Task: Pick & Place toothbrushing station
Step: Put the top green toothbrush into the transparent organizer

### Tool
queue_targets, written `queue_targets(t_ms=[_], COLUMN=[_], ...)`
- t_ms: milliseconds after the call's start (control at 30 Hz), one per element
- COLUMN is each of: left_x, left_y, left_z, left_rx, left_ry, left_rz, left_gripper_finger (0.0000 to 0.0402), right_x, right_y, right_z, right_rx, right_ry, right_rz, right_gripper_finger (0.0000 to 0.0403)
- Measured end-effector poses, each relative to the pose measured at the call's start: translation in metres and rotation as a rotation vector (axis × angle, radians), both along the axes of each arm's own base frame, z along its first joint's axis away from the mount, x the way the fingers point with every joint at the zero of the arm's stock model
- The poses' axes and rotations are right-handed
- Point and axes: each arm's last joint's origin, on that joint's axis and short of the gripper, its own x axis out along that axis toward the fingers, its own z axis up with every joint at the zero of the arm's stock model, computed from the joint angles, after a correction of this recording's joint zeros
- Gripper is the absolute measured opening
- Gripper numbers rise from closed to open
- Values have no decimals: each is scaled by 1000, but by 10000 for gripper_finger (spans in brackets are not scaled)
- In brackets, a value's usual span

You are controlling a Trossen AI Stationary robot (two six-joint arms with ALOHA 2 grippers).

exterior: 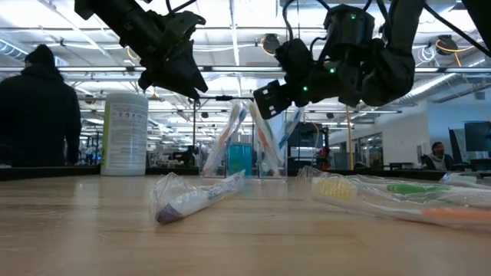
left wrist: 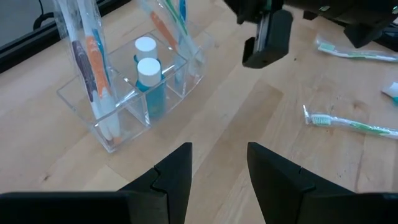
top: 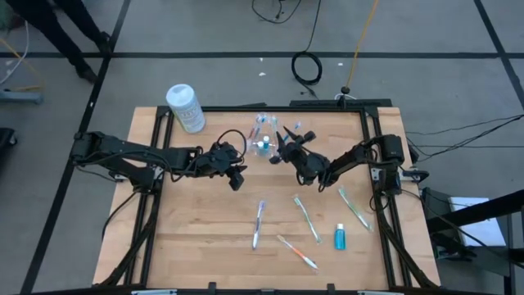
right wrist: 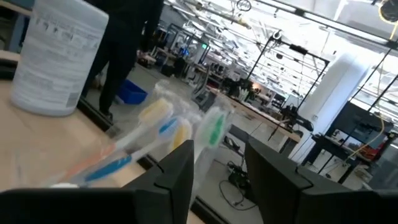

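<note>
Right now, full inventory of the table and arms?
Clear colourless plastic compartmented holder: 1, far middle of table, holding wrapped toothbrushes and two blue white-capped tubes.
White cylindrical canister: 1, far left corner.
Loose wrapped toothbrushes: 4, near right half of table.
Small blue tube: 1, near right, lying by itself.
Person in dark clothes: 1, beyond the table.
Left gripper: jaws open, left of holder.
Right gripper: jaws open, right of holder.

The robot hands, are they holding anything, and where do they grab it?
Nothing is held. The left hand is open, above bare table beside the clear toothbrush holder. The right hand is open too, near the toothbrush heads, not touching them.
</note>
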Motion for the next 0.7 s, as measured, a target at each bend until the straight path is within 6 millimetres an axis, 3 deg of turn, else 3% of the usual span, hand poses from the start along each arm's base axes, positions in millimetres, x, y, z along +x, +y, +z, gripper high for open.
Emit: queue_targets(t_ms=[100, 200, 400, 567, 700], left_x=[0, 0, 0, 0, 0], left_y=[0, 0, 0, 0, 0], left_z=[0, 0, 0, 0, 0], left_rx=[0, 2, 5, 11, 13], left_ry=[0, 1, 2, 3, 4], left_rz=[0, -2, -4, -4, -5], left_gripper_finger=[159, 159, 159, 159, 159], right_x=[-1, -3, -7, -10, -17], right_y=[1, 0, -19, -45, -68], right_z=[3, 19, 43, 48, 44], right_rx=[-3, -45, -92, 38, 213], right_ry=[-39, -81, -159, -191, -166], right_rz=[8, 7, 202, 402, 425], right_gripper_finger=[134, 134, 134, 134, 134])
